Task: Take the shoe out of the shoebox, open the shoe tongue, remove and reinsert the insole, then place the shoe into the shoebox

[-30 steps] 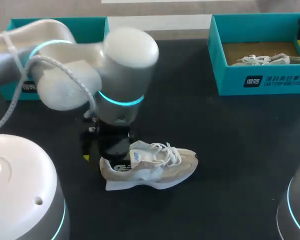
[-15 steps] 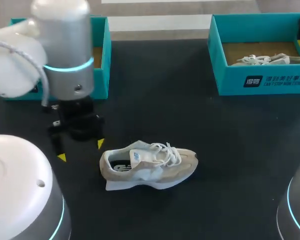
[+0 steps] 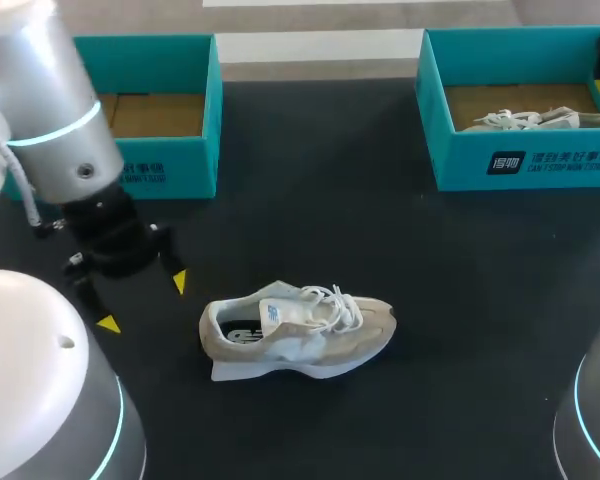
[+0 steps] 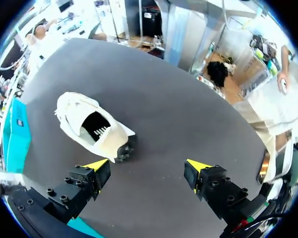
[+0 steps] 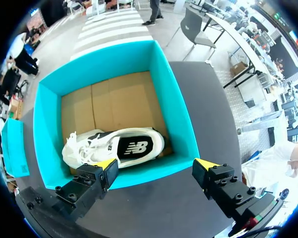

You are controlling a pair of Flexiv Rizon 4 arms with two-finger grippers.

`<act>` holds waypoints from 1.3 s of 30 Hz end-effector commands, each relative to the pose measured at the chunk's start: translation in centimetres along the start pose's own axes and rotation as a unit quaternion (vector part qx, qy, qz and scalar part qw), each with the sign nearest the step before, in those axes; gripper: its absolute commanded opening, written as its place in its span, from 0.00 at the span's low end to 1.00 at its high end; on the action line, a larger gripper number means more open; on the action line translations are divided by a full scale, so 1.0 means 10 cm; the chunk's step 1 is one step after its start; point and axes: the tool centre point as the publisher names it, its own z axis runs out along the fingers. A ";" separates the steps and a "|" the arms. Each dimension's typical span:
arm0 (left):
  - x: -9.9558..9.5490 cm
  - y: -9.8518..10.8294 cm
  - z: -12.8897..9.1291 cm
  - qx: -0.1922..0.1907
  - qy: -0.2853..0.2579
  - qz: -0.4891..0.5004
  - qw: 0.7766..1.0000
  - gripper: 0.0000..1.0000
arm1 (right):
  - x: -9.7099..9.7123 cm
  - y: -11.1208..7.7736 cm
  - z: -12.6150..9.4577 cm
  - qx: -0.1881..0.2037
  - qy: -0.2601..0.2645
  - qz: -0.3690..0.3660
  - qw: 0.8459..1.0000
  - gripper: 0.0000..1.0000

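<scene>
My left arm (image 3: 40, 110) hides the left end of one teal cardboard shoebox (image 3: 170, 165). The second teal shoebox (image 3: 520, 160) is cut off at its right end, and its front wall hides the lower part of the white sneaker (image 3: 525, 120) inside. On the black table (image 3: 430, 300), the beige-and-white sneaker (image 3: 300, 330) has an opening wide enough to show the dark insole with its white logo. From my left wrist its toe is hidden behind its own upper.

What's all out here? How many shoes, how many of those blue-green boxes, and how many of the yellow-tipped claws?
Shoes: 2, the loose shoe and the boxed shoe.
Teal shoeboxes: 2, the left shoebox and the right shoebox.
Grippers: 2, the left gripper and the right gripper, both open.
Total: 6.
</scene>
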 end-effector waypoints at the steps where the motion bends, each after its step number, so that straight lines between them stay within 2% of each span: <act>1: 0.05 0.23 0.06 0.074 -0.099 -0.076 0.990 1.00 | 0.00 -0.01 0.00 -0.001 0.000 0.000 1.000 1.00; 4: 0.08 0.32 0.06 0.104 -0.113 -0.121 0.981 1.00 | 0.00 -0.01 0.00 -0.001 0.000 0.000 1.000 1.00; 7: 0.11 0.36 0.08 0.128 -0.110 -0.157 0.973 1.00 | 0.00 -0.01 0.00 -0.001 0.000 0.000 1.000 1.00; 12: 0.16 0.39 0.12 0.168 -0.134 -0.200 0.956 1.00 | 0.00 -0.01 0.00 -0.001 0.000 0.000 1.000 1.00; 22: 0.30 0.52 0.30 0.285 -0.247 -0.270 0.886 1.00 | 0.00 -0.01 0.00 -0.001 0.000 0.000 1.000 1.00; 25: 0.34 0.55 0.34 0.304 -0.276 -0.288 0.865 1.00 | 0.00 -0.01 0.00 -0.001 0.000 0.000 1.000 1.00; 30: 0.38 0.57 0.42 0.335 -0.288 -0.304 0.844 1.00 | 0.00 -0.01 0.00 -0.001 0.000 0.000 1.000 1.00; 39: 0.44 0.53 0.57 0.361 -0.283 -0.332 0.825 1.00 | 0.00 -0.01 0.00 -0.001 0.000 0.000 1.000 1.00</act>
